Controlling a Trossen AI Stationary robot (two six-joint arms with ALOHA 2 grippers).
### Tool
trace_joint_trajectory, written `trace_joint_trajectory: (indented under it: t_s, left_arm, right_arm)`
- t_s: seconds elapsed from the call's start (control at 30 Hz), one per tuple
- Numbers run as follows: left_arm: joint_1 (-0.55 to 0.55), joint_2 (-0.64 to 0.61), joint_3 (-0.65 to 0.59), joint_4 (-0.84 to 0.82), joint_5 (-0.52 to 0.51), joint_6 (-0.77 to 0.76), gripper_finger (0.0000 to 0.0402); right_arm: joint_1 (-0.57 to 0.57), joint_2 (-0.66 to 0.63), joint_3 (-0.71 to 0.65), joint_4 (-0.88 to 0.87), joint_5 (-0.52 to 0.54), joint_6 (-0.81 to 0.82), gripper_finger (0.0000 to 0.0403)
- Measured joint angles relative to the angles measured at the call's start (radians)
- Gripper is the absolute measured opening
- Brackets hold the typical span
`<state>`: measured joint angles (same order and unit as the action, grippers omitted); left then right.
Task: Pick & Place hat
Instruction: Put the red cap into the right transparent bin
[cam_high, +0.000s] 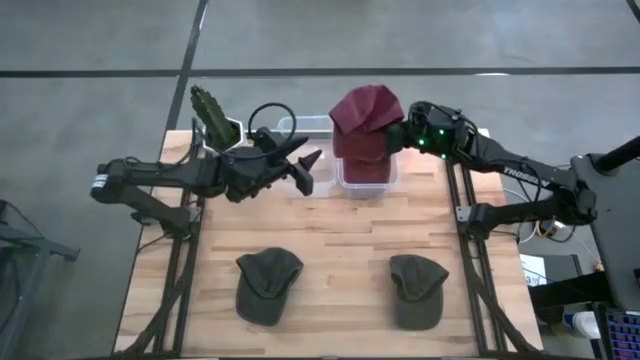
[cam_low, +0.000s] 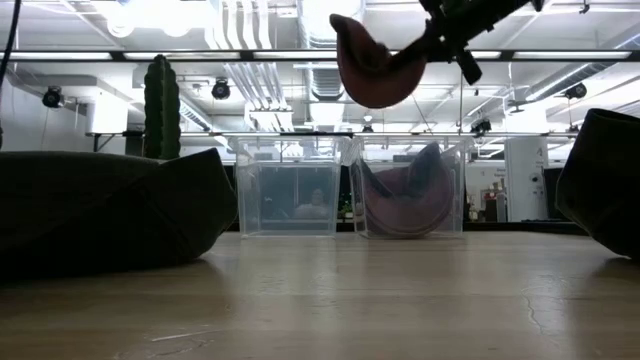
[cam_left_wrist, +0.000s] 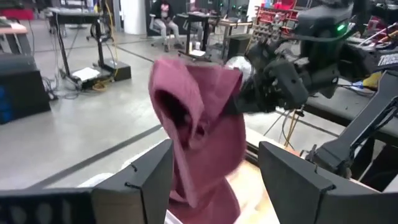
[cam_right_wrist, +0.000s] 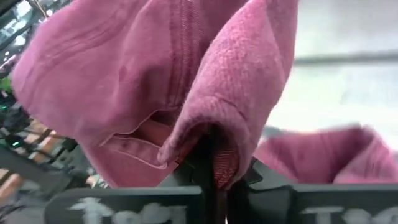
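Wooden table (cam_high: 330, 240) carries, along its far edge, 2 clear plastic bins side by side: the left bin (cam_high: 300, 128) and the right bin (cam_high: 365, 175). In the low view the left bin (cam_low: 290, 188) shows no hat inside, while the right bin (cam_low: 410, 188) holds 1 maroon hat (cam_low: 405, 200) lying against its floor and walls. On the near half of the table lie 2 dark olive caps, well apart: 1 on the left (cam_high: 267, 285) and 1 on the right (cam_high: 417, 290). A second maroon hat (cam_high: 365, 115) hangs in the air above the right bin, clear of the table; the low view shows it (cam_low: 368, 70) well above the bin rims. The right gripper (cam_high: 398, 135) reaches in from the right side, and its fingers are pressed together on a fold of this raised maroon hat's fabric (cam_right_wrist: 211, 124), pinching it, as the right wrist view shows. The left gripper (cam_high: 305, 170) sits just left of the right bin, above the left bin's area, pointing toward the raised hat; its fingers (cam_left_wrist: 137, 180) stand spread apart, with the hat (cam_left_wrist: 199, 137) hanging beyond them and nothing between them that they touch. A green cactus-shaped object (cam_high: 212, 112) stands at the far left corner of the table.
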<state>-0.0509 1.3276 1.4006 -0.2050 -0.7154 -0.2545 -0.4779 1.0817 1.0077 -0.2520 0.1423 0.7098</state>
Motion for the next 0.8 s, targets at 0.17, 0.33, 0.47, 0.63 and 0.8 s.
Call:
trace_joint_trajectory:
  t_s: [0.17,0.33,0.47,0.63,0.8]
  left_arm:
    - [0.003,-0.037,0.000,-0.088,-0.034,0.033,0.0225]
    - [0.003,-0.063,0.000,-0.248,-0.200,0.020,0.0225]
    - [0.003,-0.074,-0.006,-0.367,-0.322,-0.058,0.0225]
    - [0.003,-0.083,-0.049,-0.398,-0.414,-0.114,0.0225]
    - [0.004,-0.087,-0.093,-0.390,-0.450,-0.122,0.0225]
  right_arm:
    - [-0.061,0.015,0.000,-0.089,-0.075,0.084,0.0010]
    - [-0.100,0.033,0.000,-0.188,-0.098,0.114,0.0011]
    - [-0.109,0.035,0.000,-0.247,-0.106,0.132,0.0011]
    - [-0.119,0.037,0.000,-0.281,-0.098,0.130,0.0012]
    - [-0.119,0.064,0.000,-0.292,-0.098,0.141,0.0012]
